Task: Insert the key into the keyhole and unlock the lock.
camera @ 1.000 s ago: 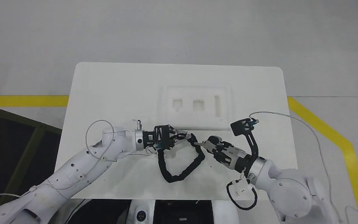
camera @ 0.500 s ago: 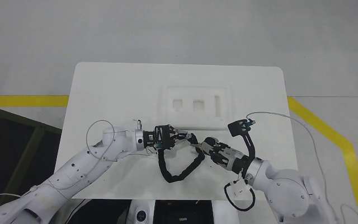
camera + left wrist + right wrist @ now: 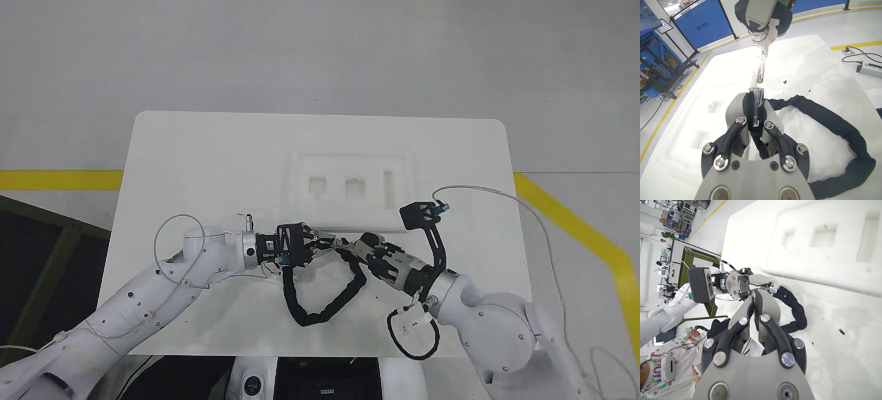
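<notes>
Handling judged: key [image 3: 762, 56] thin, stiff, pinched at head by right gripper [image 3: 754, 300]; lock [image 3: 756, 96] hard, slick, clamped at barrel by left gripper [image 3: 754, 111].

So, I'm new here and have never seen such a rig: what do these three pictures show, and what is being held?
It is a two-armed robot at a white table. One picture looks down from above the arms; the other two come from a camera on each wrist. The left gripper is shut on the lock, a metal cylinder on a black sleeved chain lying on the table. The right gripper holds the key, its tip just short of the keyhole, not yet in. A white foam tray with cut-outs lies farther back.
</notes>
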